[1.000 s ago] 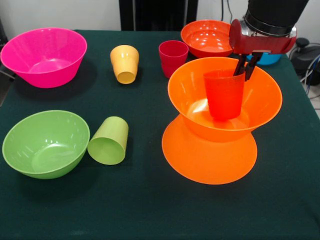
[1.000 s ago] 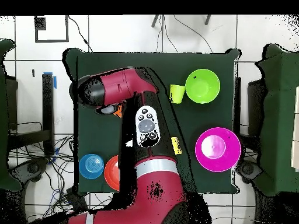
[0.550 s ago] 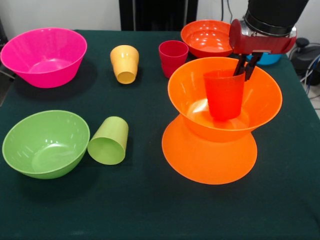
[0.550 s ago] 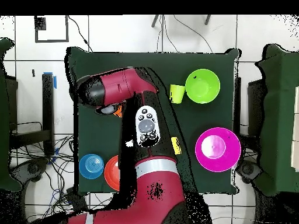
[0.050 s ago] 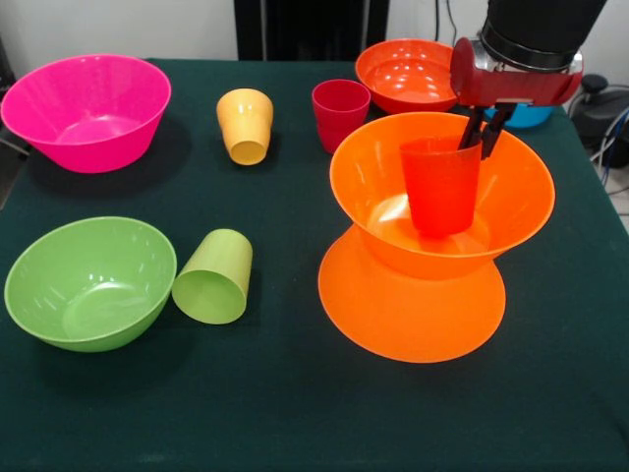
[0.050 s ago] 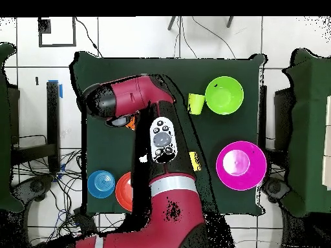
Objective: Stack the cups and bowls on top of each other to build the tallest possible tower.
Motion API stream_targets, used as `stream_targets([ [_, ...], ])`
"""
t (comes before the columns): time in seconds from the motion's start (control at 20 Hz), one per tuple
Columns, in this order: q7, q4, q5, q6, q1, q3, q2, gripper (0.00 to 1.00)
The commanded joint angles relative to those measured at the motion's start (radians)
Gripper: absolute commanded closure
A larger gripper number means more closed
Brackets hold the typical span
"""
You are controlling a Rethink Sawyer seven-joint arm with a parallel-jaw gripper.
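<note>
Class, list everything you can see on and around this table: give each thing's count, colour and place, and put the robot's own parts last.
Large flared bowls: 2, orange, stacked as an hourglass, front view's right.
Red-orange cup: 1, upright in the top orange bowl.
Pink bowl: 1, far left.
Green bowl: 1, lime, near left.
Green cup: 1, lime, on its side beside the green bowl.
Yellow cup: 1, yellow-orange, tipped over, far middle.
Crimson cup: 1, upright, far middle.
Round bowl: 1, red-orange, far right.
Blue bowl: 1, beside the round bowl.
Table: 1, dark green.
Gripper: 1, at the red-orange cup's rim.
</note>
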Motion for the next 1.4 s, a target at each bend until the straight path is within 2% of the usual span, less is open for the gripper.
stream_targets([
  [0.05,0.053,0.05,0.005,0.006,0.004,0.013,-0.005,1.0],
  [1.4,0.039,0.056,0.011,0.011,-0.006,0.019,-0.015,1.0],
])
